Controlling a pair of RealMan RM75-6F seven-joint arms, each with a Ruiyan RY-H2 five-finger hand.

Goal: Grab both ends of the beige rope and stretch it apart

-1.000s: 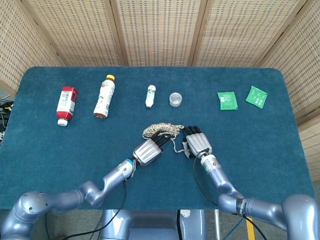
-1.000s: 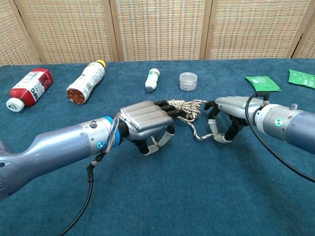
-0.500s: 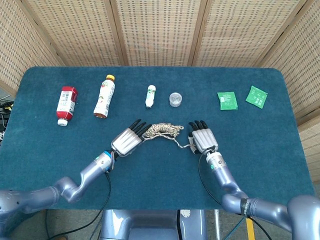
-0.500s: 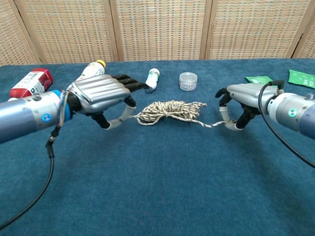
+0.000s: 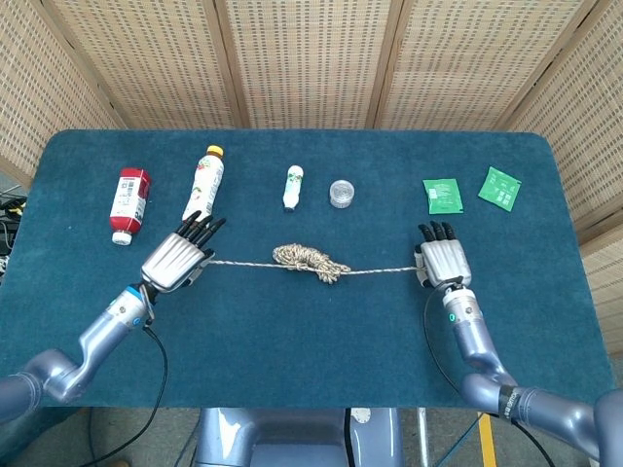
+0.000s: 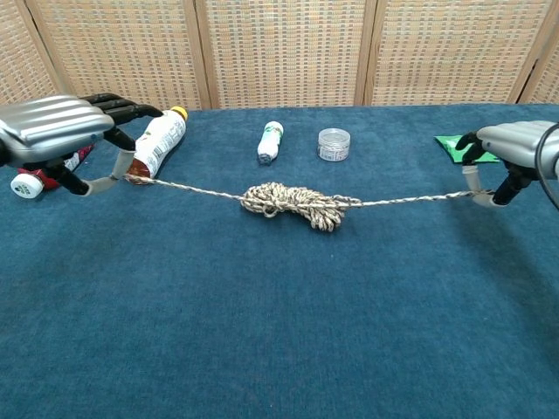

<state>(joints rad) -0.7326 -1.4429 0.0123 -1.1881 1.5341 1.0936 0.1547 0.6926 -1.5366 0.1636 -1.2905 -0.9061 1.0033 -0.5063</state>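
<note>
Beige rope taut, ends pinched by left hand, right hand

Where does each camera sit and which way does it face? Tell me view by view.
Head view: sits high above the near table edge, looking steeply down on the whole table; both arms, left hand and right hand show.
Chest view: sits low at the near edge, looking slanted down across toward the wicker screens; only the left hand and right hand show, at the frame edges.
Shared: the beige rope with its tangled middle, both hands, bottles, small jar.
</note>
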